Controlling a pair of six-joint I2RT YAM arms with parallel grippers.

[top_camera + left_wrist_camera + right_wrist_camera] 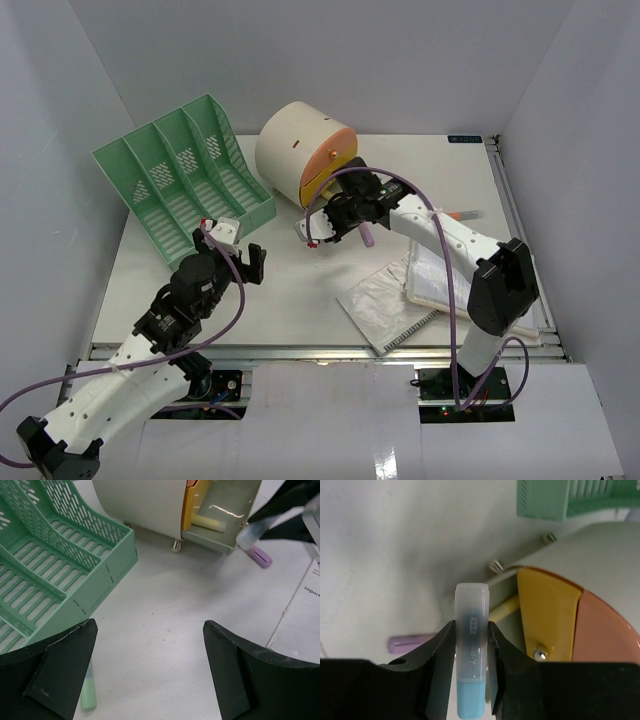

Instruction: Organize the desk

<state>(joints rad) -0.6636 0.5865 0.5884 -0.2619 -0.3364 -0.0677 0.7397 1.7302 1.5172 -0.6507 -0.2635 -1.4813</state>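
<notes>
While open, drawer [212, 542] with yellow marker [209, 523].

- The left arm [110, 395] has white shell links, one dotted with rows of small holes, joined by black joint housings.
- The right arm [445, 235] is also white, with a bulky black elbow block [503, 285].
- A purple cable [240, 290] loops beside the left arm, and a second purple cable [459, 350] runs along the right.
- The left end effector [150, 625] has matte black wedge-shaped fingers [60, 675] with scuffed, pale edges.
- The right end effector [472, 630] has black fingers [437, 665] too.
- Small red marks [312, 241] sit near both wrists, possibly tape or lights.
</notes>
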